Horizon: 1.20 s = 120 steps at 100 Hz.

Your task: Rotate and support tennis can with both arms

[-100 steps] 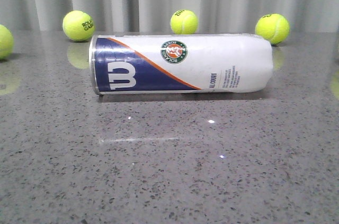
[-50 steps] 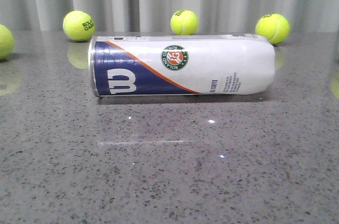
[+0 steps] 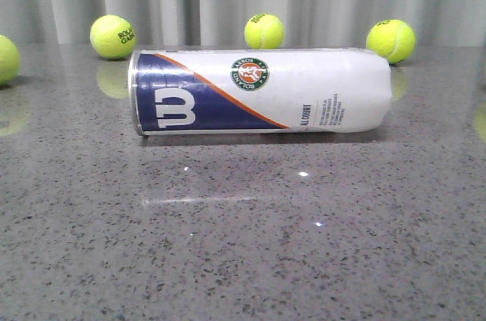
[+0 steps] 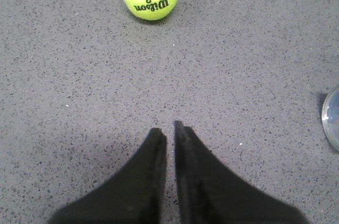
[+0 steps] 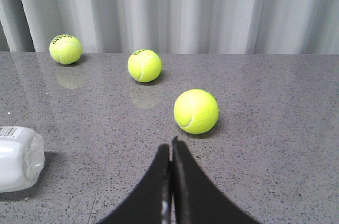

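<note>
The tennis can (image 3: 260, 92) lies on its side across the middle of the grey speckled table (image 3: 243, 245), silver rim toward the left, navy section with the white "W" beside it, the round emblem facing up and forward. Neither arm appears in the front view. From the left wrist camera, the left gripper (image 4: 169, 131) hangs over bare table with its fingers nearly together, only a thin slit between them, holding nothing; the can's rim (image 4: 332, 118) peeks in at about three o'clock, well apart from it. The right gripper (image 5: 171, 149) is closed and empty, with a tennis ball (image 5: 196, 111) near its tips at one o'clock and the can's white end (image 5: 20, 158) off at nine o'clock.
</note>
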{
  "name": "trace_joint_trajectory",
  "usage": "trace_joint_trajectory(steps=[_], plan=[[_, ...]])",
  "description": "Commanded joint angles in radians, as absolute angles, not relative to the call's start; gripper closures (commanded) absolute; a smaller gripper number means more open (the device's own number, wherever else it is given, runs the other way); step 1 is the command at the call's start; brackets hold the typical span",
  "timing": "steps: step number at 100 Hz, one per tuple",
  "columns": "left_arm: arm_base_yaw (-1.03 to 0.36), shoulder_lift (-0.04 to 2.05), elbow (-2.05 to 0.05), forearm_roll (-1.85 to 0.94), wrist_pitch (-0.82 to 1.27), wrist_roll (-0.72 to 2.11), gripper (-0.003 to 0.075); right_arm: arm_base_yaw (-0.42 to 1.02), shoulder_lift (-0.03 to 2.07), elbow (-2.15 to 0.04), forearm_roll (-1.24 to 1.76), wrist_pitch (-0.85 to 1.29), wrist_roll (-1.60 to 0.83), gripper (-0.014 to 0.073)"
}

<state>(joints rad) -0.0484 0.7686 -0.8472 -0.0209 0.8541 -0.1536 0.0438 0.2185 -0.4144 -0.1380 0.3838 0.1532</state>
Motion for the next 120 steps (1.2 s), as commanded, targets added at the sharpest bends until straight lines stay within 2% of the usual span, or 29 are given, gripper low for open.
trace_joint_trajectory(steps=[1, 12, 16, 21, 37, 63, 96, 120], plan=[[-0.043, 0.771, -0.881, -0.041, 0.795, -0.133, 0.0443, 0.037, 0.226, -0.439, -0.149, 0.299, 0.153, 0.0664], [-0.043, 0.771, -0.881, -0.041, 0.783, -0.133, 0.0155, 0.037, 0.226, -0.439, -0.149, 0.299, 0.153, 0.0664], [-0.043, 0.771, -0.881, -0.041, 0.773, -0.133, 0.0082, 0.037, 0.226, -0.439, -0.149, 0.299, 0.153, 0.0664], [-0.043, 0.771, -0.881, -0.041, 0.771, -0.133, 0.0035, 0.037, 0.226, -0.439, -0.149, 0.299, 0.153, 0.0664], [-0.043, 0.791, -0.881, -0.176, 0.763, -0.105, 0.0031, 0.037, 0.226, -0.439, -0.149, 0.299, 0.153, 0.0664], [-0.049, 0.955, -0.881, -0.814, 0.791, 0.323, 0.0031, 0.037, 0.226, -0.439, -0.149, 0.299, 0.153, 0.0664], [-0.049, 1.209, -0.881, -1.204, 0.949, 0.643, 0.0031, 0.037, 0.226, -0.439, -0.149, 0.299, 0.153, 0.0664], [-0.074, 1.344, -0.881, -1.322, 1.012, 0.732, 0.0031, 0.037, 0.226, -0.439, -0.149, 0.299, 0.153, 0.0664]])
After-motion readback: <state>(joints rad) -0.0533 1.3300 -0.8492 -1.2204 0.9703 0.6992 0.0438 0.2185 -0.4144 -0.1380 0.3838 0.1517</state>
